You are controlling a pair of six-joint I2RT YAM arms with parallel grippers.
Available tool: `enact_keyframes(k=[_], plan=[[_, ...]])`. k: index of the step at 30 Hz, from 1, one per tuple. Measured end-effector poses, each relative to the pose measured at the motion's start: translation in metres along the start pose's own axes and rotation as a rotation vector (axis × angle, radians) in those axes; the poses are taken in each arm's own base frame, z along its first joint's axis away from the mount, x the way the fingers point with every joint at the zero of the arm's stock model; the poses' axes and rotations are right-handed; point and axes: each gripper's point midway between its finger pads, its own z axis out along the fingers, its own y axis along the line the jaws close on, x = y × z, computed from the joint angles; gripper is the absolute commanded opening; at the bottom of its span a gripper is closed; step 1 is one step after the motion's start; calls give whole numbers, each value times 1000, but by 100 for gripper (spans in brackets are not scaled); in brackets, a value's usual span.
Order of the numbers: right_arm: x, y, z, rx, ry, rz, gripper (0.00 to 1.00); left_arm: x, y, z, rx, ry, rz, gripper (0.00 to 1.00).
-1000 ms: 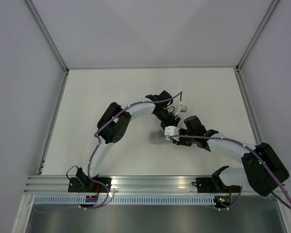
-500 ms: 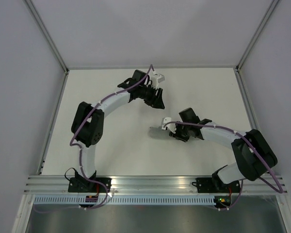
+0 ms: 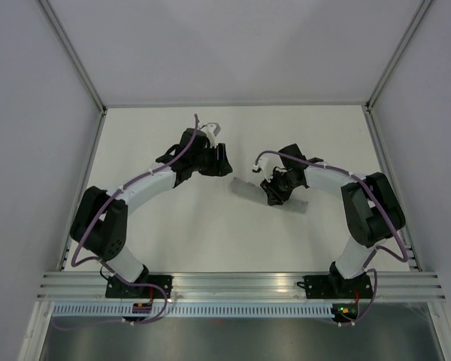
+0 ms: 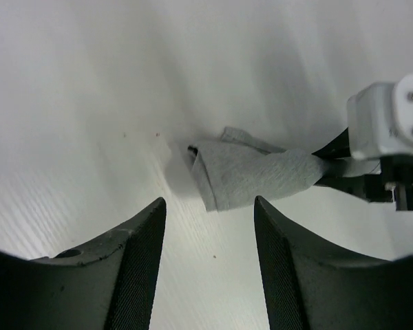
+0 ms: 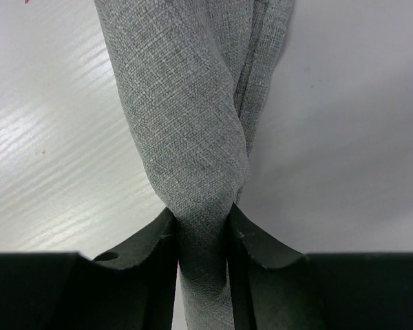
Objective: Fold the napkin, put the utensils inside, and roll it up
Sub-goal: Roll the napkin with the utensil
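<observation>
From overhead, the napkin (image 3: 248,191) lies near the middle of the white tabletop (image 3: 173,233), gathered into a long grey bundle that runs slantwise, its left end a little farther from the bases than its right. The right hand (image 3: 273,197) is down on the bundle's middle, its arm curling in from the right side. The left hand (image 3: 225,167) hangs just beyond the bundle's left end, not touching it, with its arm sweeping up from the left base. Over to the left wrist camera: two dark fingers (image 4: 134,268) stand well apart with nothing between them but bare tabletop. Ahead of them sits the rumpled end of the napkin, folded over on itself, and the right hand meets the cloth from the right edge of the shot. Now the right wrist camera, and this is a firm grip: both fingers are clamped on the napkin, pinching it to a narrow waist. Beyond the pinch the cloth fans out into a twisted, layered roll stretching away across the tabletop.
</observation>
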Motion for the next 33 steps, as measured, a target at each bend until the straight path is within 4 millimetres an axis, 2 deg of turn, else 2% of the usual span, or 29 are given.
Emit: enact_keyframes(k=[3, 6, 10, 13, 18, 33], plan=[[-4, -2, 2, -30, -2, 60, 36, 17, 9, -7, -45, -14, -60, 61], [-8, -3, 4, -51, -2, 118, 36, 33, 10, -6, -79, -26, -106, 62], [-16, -4, 9, -70, -10, 180, 36, 50, -1, 2, -93, -37, -150, 62], [-21, -4, 11, -81, -17, 224, 36, 54, -16, 15, -85, -74, -189, 63], [-27, -3, 15, -102, -26, 301, 36, 61, -29, 32, -107, -114, -241, 63], [-50, 7, 28, -203, -86, 502, 37, 65, -7, 54, -242, -173, -340, 65]])
